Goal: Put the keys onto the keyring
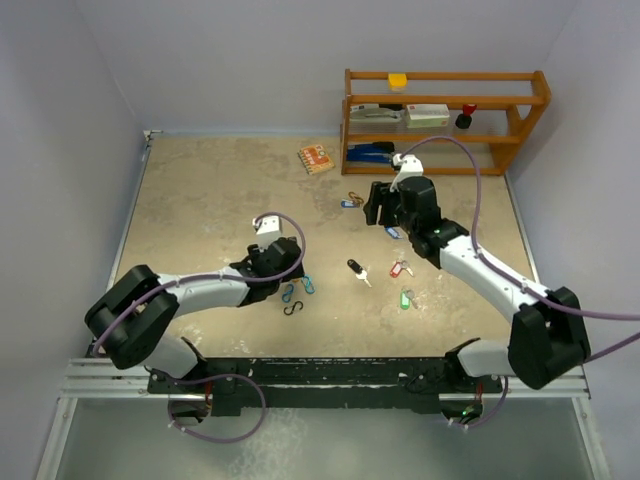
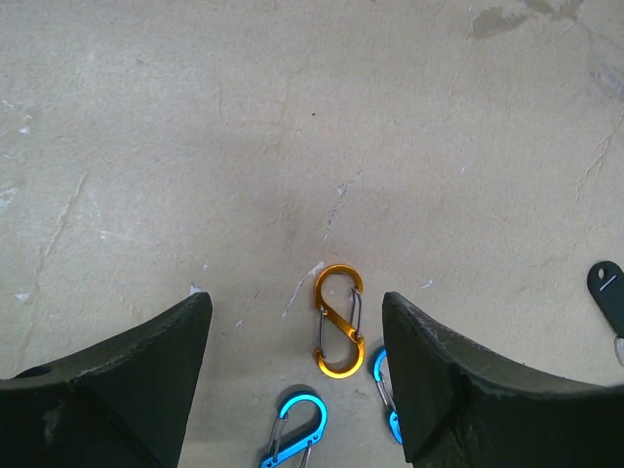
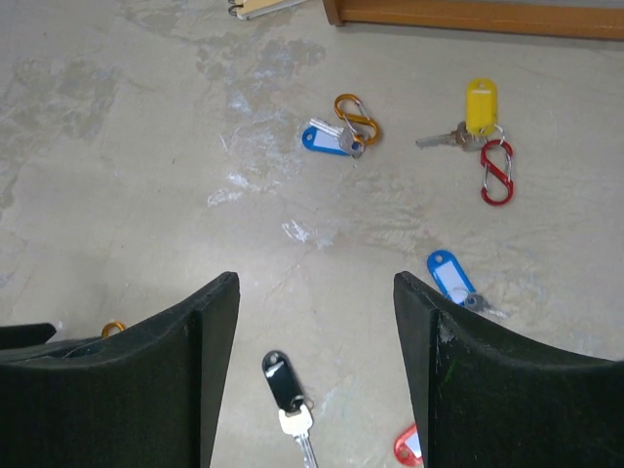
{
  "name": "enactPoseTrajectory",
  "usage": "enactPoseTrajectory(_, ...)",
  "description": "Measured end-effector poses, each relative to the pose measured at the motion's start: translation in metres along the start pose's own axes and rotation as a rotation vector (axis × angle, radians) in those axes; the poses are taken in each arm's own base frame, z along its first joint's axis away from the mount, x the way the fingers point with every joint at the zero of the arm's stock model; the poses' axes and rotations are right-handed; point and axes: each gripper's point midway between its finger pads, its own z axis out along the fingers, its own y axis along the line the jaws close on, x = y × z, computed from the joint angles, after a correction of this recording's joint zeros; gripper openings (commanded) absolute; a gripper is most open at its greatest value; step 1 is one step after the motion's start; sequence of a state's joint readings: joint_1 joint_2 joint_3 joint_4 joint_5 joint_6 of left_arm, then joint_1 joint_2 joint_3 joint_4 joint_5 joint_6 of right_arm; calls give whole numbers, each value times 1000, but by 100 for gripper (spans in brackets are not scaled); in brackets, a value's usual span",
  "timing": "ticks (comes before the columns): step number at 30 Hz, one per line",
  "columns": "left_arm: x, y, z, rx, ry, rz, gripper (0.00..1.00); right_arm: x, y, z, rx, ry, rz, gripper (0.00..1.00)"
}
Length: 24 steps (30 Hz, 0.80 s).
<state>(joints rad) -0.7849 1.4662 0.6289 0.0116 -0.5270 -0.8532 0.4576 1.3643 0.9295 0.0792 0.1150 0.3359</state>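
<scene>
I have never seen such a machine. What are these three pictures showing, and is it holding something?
Two robot arms are bolted at the table's near edge. The top picture looks down from above and behind them. The other two come from cameras on each wrist; the dark shapes at the bottom are claw fingers. The left claw is open above an orange S-clip, with blue clips nearby. The right claw is open over a black-tagged key. Further off lie a yellow-tagged key beside a red clip, and blue-tagged keys. A wooden shelf stands behind. Nothing is held.
</scene>
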Motion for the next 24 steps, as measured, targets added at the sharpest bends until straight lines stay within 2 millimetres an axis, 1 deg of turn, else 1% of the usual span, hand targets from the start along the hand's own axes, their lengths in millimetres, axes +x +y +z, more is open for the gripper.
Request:
enactPoseTrajectory(3, 2, -5, 1, -3, 1, 17, 67, 5, -4, -15, 5, -2, -2, 68)
enactPoseTrajectory(6, 4, -11, 3, -15, 1, 39, 67, 17, -8, -25, 9, 13, -5, 68)
enactPoseTrajectory(14, 12, -23, 5, -61, -3, 118, 66, 37, -17, -34, 34, 54, -15, 68)
enactPoseTrajectory(17, 13, -25, 5, -75, -10, 133, 64, 38, -18, -38, 36, 53, -15, 68)
enactPoseTrajectory(24, 17, -23, 7, -134, -19, 172, 63, 34, -17, -42, 31, 39, -13, 68)
